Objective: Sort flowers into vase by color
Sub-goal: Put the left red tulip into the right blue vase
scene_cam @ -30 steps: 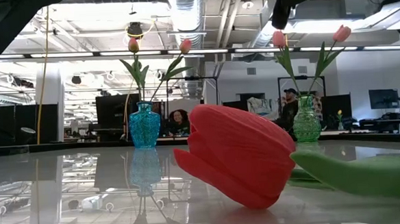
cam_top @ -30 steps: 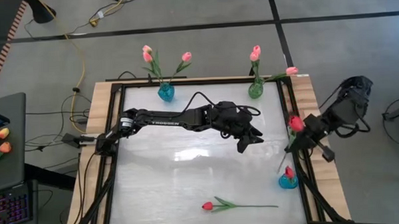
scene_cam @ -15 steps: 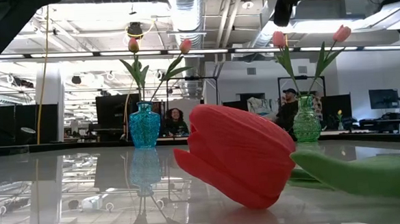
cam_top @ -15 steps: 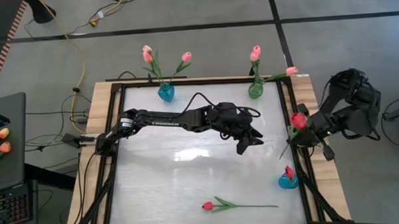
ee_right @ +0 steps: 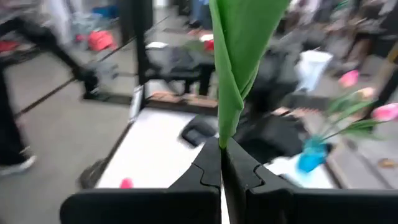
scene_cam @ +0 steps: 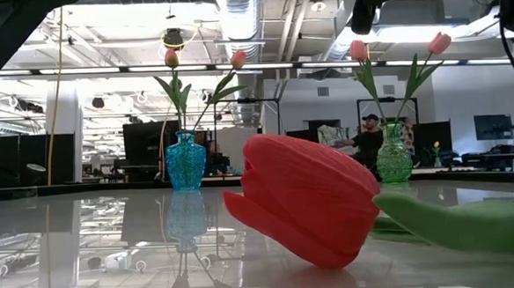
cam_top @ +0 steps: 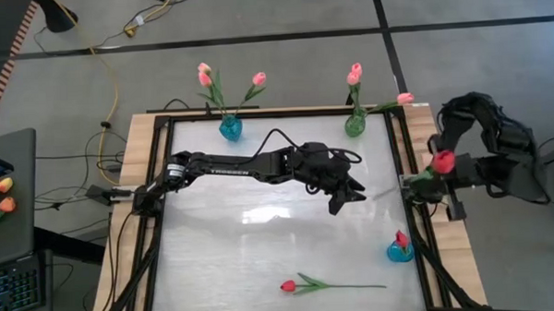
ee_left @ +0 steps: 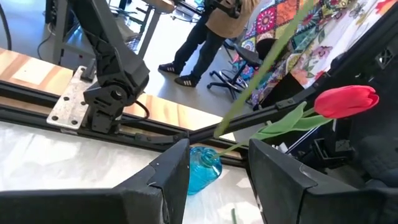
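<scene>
The right gripper point(ee_right: 221, 163) is pinched shut on the stem of a red tulip point(cam_top: 443, 161), holding it over the table's right edge point(cam_top: 414, 160), presumably so the long stem swings clear before it goes into a vase. The small blue vase point(cam_top: 400, 252) near that edge already holds one red bud (likely the destination). The left gripper point(cam_top: 345, 196) hangs over mid-table, jaws partly apart and empty. Another red tulip point(cam_top: 288, 286) lies flat near the front edge, waiting.

Left claw point(cam_top: 351, 195) parted mid-table; right claw point(cam_top: 416, 181) pinched closed.
</scene>
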Tool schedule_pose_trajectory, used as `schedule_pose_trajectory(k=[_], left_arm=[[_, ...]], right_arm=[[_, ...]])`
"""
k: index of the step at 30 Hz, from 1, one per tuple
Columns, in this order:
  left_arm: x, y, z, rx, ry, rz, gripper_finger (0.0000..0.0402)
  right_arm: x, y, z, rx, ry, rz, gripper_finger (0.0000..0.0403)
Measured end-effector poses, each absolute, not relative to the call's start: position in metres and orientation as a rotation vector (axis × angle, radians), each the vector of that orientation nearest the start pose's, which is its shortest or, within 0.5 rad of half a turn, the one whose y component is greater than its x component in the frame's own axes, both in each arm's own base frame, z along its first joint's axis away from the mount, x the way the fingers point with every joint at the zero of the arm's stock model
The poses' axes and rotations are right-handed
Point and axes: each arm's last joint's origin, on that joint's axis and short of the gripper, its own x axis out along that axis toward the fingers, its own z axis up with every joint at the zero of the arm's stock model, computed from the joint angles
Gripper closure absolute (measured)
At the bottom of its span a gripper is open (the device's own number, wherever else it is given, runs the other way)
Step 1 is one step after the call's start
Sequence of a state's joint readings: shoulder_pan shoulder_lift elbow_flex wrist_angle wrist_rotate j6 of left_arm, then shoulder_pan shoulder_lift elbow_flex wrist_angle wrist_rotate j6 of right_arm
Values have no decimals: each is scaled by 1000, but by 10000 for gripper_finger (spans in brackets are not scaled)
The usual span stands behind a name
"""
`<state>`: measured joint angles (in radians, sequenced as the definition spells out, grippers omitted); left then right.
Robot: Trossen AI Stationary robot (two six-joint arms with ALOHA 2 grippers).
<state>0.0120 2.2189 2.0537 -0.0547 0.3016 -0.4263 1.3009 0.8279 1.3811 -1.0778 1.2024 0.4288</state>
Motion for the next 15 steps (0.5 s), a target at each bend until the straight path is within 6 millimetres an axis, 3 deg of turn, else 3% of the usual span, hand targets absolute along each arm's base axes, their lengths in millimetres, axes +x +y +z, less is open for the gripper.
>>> schedule_pose_trajectory(k=[6,11,15], left_arm=[[524,-2,312,-456,276,-238,251],[524,-2,312,-441,274,-239,251],[524,-2,312,-429,273,-239,251]], right_arm=[[50,79,458,-17,84,65,374],[50,88,473,22,34,269,378],[45,93,470,108,88,455,376]])
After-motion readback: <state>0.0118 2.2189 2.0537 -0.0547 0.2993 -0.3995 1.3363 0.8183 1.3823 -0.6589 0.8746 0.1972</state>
